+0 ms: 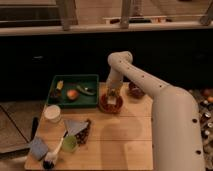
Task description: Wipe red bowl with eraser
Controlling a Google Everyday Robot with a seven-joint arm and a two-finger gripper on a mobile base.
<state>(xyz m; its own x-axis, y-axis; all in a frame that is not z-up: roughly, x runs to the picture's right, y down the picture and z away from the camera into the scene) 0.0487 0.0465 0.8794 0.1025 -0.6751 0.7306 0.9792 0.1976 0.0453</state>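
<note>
Hovering inside the red bowl [111, 103], the claw [112, 95] reaches down.

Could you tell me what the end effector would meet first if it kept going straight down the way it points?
Probably the red bowl: the end effector points down, directly over its inside.

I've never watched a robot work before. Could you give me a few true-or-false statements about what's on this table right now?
1. The gripper is down over the red bowl. True.
2. The green tray lies right of the red bowl. False: it lies to its left.
3. A white cup stands in front of the green tray. True.
4. The red bowl sits inside the green tray. False: it sits on the wooden table beside it.
</note>
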